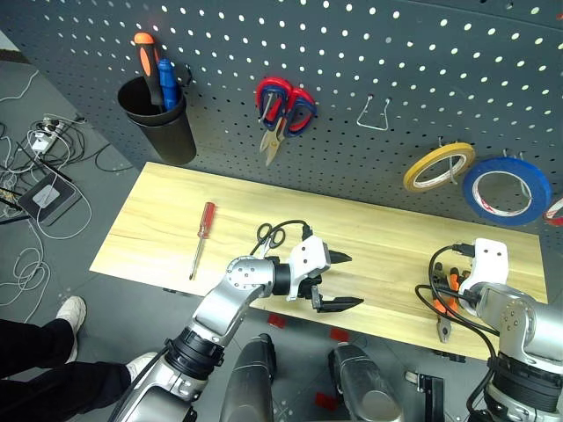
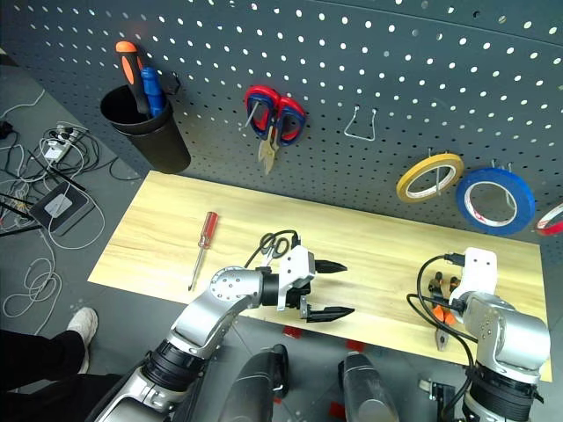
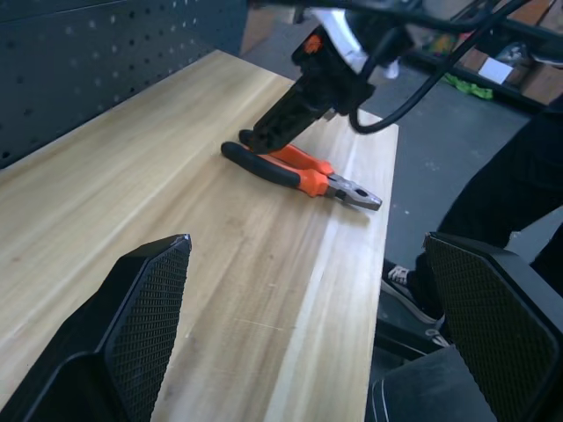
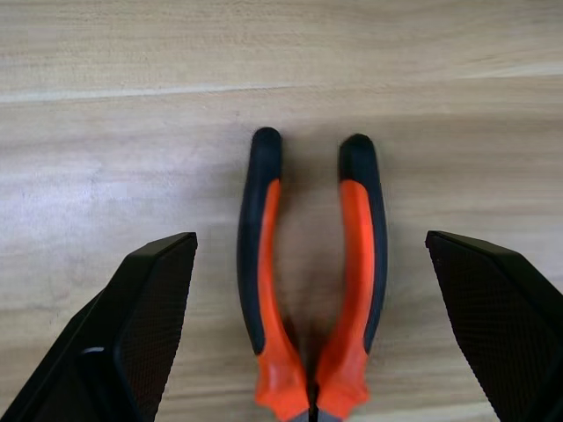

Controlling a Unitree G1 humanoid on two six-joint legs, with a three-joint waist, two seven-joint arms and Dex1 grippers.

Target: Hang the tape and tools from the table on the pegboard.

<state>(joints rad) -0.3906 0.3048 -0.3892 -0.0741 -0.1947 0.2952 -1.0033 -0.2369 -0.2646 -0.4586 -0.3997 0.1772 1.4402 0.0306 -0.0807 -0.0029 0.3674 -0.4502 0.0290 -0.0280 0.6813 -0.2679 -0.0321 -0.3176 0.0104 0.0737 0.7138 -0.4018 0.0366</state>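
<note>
- Overhead, the pegboard (image 1: 369,53) is showing as dark grey metal with even rows of round holes; it is carrying a black cup (image 1: 163,119), red-looped scissors (image 1: 281,110), a yellow roll (image 1: 438,167) and a blue roll (image 1: 506,189).
- Beneath it, the table (image 1: 158,220) of pale planked wood is standing over a grey floor with loose cables (image 1: 35,176).
- Left pincer (image 1: 337,281) is hanging spread wide over the table's middle, holding nothing.
- Right pincer (image 4: 312,299) is hovering spread over the pliers (image 4: 308,281), its fingers either side of the orange-and-black handles, not touching them.
- Clear-red screwdriver (image 1: 202,236) is lying on the table's left part.
- Black-looped scissors (image 1: 271,236) are partly hiding behind the left arm.
- Red-pink tape (image 1: 555,211) is being cut off by the frame edge, against the pegboard.
</note>
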